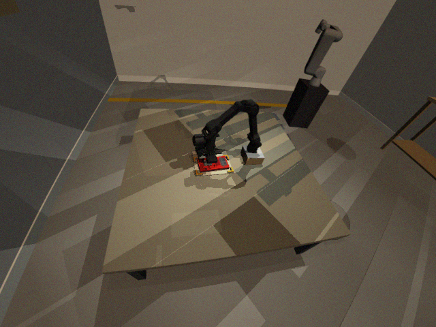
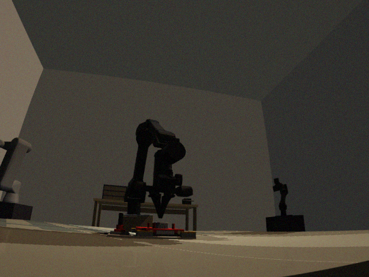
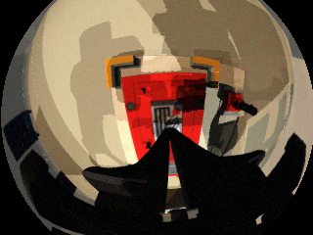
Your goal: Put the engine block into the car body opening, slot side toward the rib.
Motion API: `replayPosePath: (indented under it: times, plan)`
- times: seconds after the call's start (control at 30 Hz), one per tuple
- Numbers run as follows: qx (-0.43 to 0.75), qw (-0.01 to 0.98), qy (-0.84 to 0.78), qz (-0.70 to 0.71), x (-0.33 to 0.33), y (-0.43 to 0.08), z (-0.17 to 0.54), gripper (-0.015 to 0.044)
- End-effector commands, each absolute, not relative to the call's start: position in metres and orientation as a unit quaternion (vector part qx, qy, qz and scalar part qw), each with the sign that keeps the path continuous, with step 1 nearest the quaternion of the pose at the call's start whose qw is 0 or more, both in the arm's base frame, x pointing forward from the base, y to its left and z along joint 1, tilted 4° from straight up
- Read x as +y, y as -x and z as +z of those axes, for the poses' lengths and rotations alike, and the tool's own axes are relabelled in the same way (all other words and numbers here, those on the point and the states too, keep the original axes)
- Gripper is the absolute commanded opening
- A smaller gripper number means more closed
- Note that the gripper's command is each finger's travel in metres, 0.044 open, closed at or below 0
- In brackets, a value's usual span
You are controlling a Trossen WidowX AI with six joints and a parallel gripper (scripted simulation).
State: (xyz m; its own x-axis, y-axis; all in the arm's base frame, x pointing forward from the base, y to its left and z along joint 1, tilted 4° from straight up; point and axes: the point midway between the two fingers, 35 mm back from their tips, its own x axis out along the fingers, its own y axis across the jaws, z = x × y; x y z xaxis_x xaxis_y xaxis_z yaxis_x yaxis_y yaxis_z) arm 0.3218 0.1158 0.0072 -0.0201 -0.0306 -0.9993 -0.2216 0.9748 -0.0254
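The red car body (image 1: pixel 217 167) (image 2: pixel 141 228) (image 3: pixel 134 105) lies flat between corner brackets. The grey engine block (image 2: pixel 160 225) (image 3: pixel 161 115) is in the opening at its middle, with slots showing on top. In the exterior view the block's top stands above the red body; how deep it sits and how its slot side lies to the rib cannot be told. My gripper (image 1: pixel 212 160) (image 2: pixel 161 216) (image 3: pixel 168 131) is shut and empty, its tips together a little above the block. In the wrist view the fingers hide part of the block and the body's near end.
Orange corner brackets (image 1: pixel 230 171) (image 3: pixel 109 73) stand around the car body. A small red part with a dark peg (image 2: pixel 119 228) (image 3: pixel 233 102) is beside it. The arm's box-shaped base (image 1: pixel 254 160) (image 2: pixel 138 221) stands close by on the table.
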Motion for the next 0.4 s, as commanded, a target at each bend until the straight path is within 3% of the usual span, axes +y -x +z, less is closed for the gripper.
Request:
replayPosePath:
  times: [0.0,0.3,0.37]
  plan:
    - [0.712,0.693,0.089,0.069,0.1157,-0.3215,0.0073,0.0000]
    - [0.712,0.693,0.089,0.069,0.1157,-0.3215,0.0073,0.0000]
    - [0.712,0.693,0.089,0.069,0.1157,-0.3215,0.0073,0.0053]
